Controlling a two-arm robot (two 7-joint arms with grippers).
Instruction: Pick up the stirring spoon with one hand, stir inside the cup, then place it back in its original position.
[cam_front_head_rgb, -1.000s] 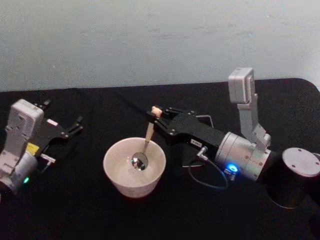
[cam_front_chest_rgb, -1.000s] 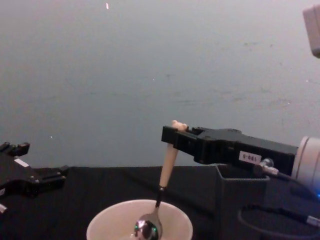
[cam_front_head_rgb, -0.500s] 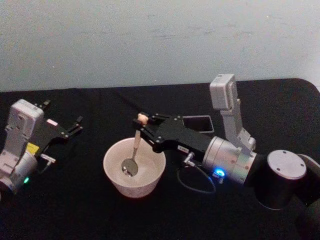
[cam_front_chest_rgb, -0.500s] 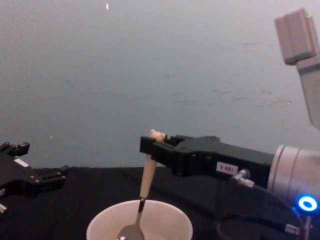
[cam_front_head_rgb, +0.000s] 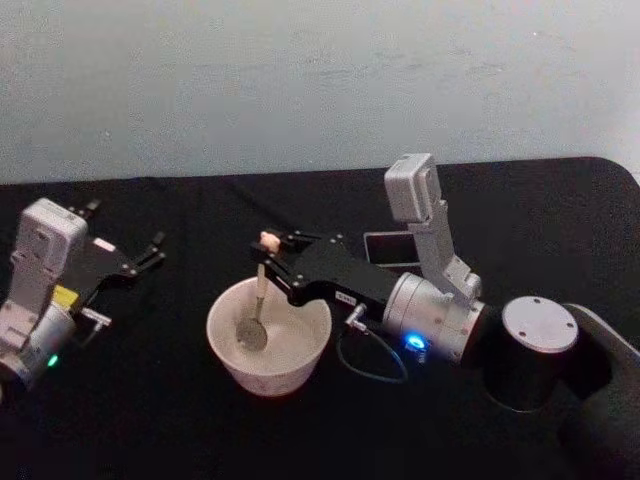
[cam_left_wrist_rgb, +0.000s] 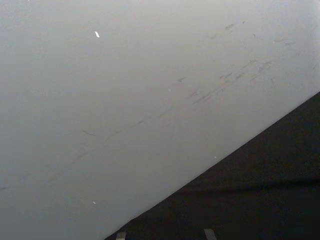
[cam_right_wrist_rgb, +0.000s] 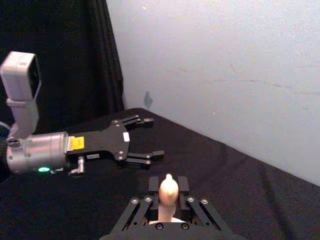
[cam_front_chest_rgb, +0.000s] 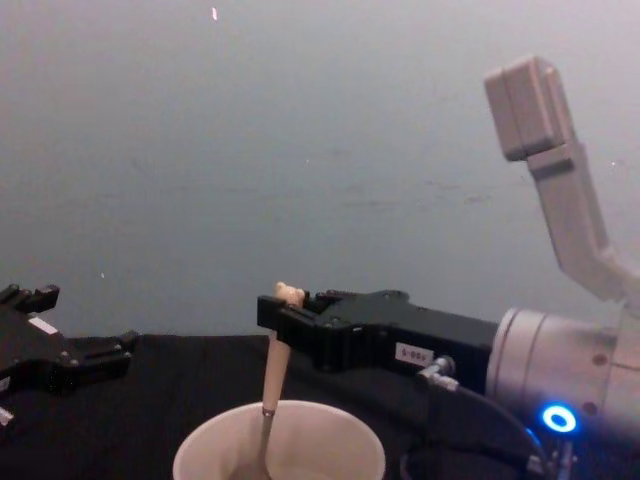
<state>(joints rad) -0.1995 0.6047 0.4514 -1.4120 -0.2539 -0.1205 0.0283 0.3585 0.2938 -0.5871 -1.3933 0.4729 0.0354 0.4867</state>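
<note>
At the middle of the black tabletop (cam_front_head_rgb: 180, 420) stands the cup (cam_front_head_rgb: 262, 378), with the spoon (cam_front_head_rgb: 259, 285) inside it. The spoon's metal bowl lies low against the cup's left inner side. The beige handle rises almost upright, and its bear head stands clear above the rim.

The right gripper (cam_front_head_rgb: 267, 244) reaches in from the right, roughly level, above the far side of the cup. Its fingers pinch the handle just under the bear head. Behind this arm, to the right of the cup and apart from it, sits a dark square holder (cam_front_head_rgb: 395, 247) with an open top.

In the chest view the spoon (cam_front_chest_rgb: 272, 368) hangs from the right gripper (cam_front_chest_rgb: 277, 312) and dips below the rim of the cup (cam_front_chest_rgb: 200, 452), a little left of the cup's middle. The pale wall (cam_front_chest_rgb: 300, 150) stands behind.

In the right wrist view the top of the spoon (cam_right_wrist_rgb: 168, 188) sits clamped between the two fingers of the right gripper (cam_right_wrist_rgb: 168, 196), one on each side and both touching it.

The left gripper (cam_front_head_rgb: 130, 230) is parked at the left of the tabletop, well apart from the cup, and points past it toward the back wall. Its fingers are spread and hold nothing. The chest view shows the left gripper (cam_front_chest_rgb: 85, 325) at the left edge, low over the cloth. In the right wrist view the left gripper (cam_right_wrist_rgb: 150, 137) shows farther off, again with its fingers apart.
</note>
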